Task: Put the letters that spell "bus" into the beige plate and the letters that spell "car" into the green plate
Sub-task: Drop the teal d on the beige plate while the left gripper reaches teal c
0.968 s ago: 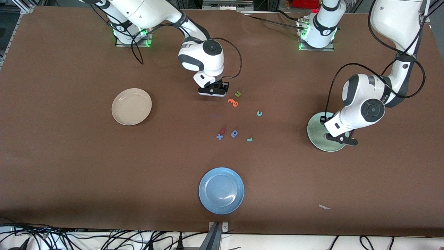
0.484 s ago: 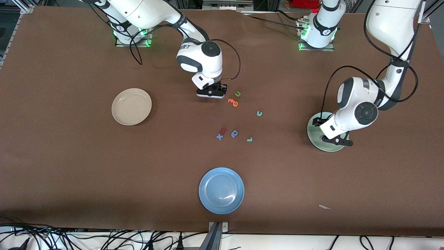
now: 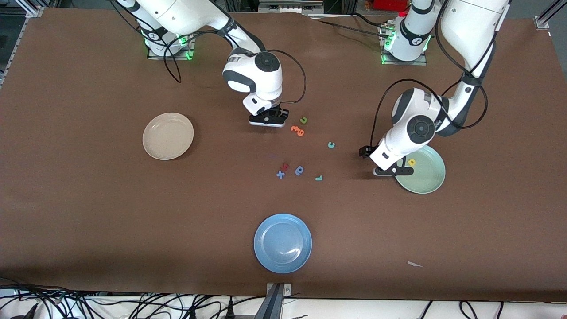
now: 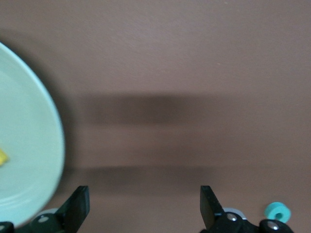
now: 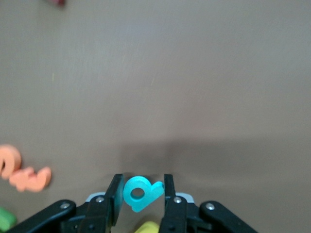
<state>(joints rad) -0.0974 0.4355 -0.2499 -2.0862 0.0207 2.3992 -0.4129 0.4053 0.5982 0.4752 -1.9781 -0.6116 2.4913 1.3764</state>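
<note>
The teal looped letter [image 5: 141,192] is pinched between the fingers of the right gripper [image 5: 141,194], low over the counter [image 3: 88,212] beside the orange letters [image 3: 297,130]. From there the beige plate [image 3: 168,135] lies toward the right arm's end. The left gripper [image 3: 390,171], fingers spread wide and empty, hangs by the rim of the green plate [image 3: 425,177], where a yellow letter [image 3: 411,162] rests.
</note>
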